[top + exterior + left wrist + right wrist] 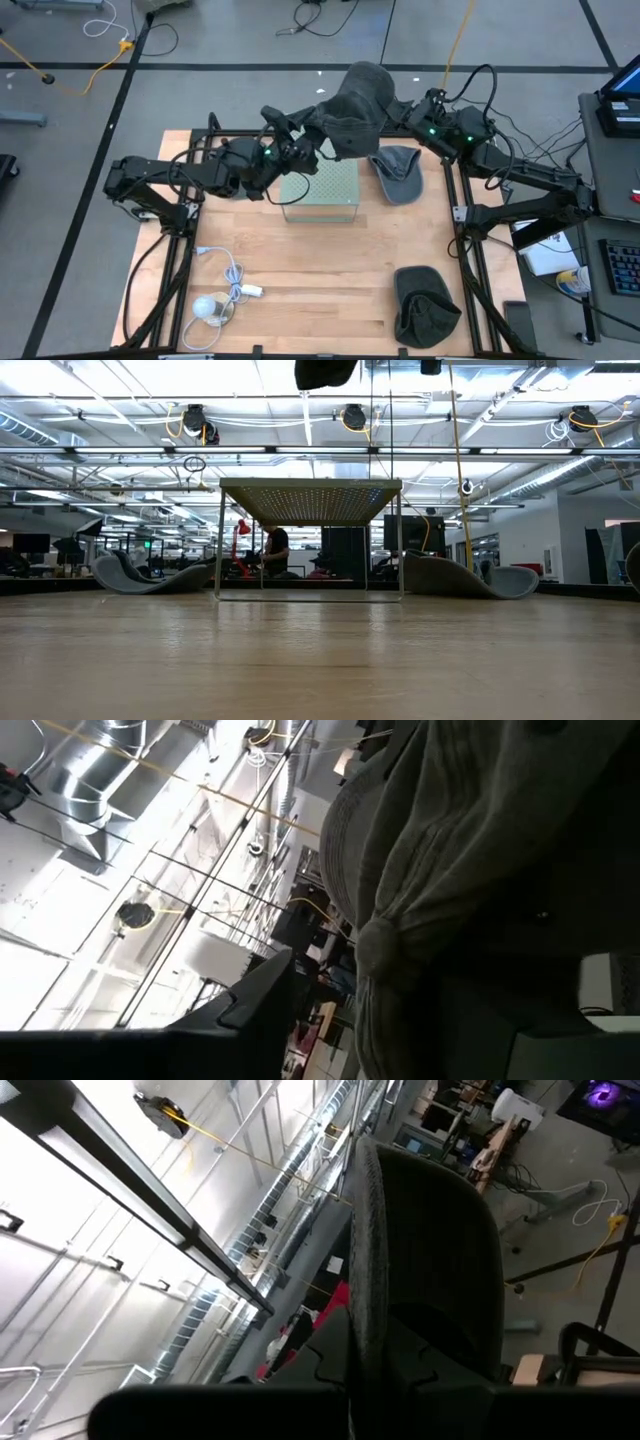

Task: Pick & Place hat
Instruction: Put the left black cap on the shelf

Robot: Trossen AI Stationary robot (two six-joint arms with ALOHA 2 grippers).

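Observation:
A dark grey hat (355,105) is held up in the air between both arms, above the far side of the table; only its underside (325,372) shows at the top of the low view. My left gripper (318,127) is closing on the hat's left side. My right gripper (402,113) is shut on its right side. Below the hat stands a clear stand with a green perforated top (322,185), seen level in the low view as the stand (310,490). My left gripper is closing on a bunched fold of the hat's cloth (385,945) between its fingers (255,1005), coming from the table's left. The hat (460,850) is lifted clear. My right gripper pinches the hat's brim edge (368,1250) between its fingers, coming from the table's right. The crown (440,1250) stands beyond the fingers, clear of the table.
A second grey hat (400,172) lies right of the stand, and a third dark hat (425,305) lies near the table's near right corner. A white cable with a round puck (222,298) lies at the near left. Bare wood shows in the near middle.

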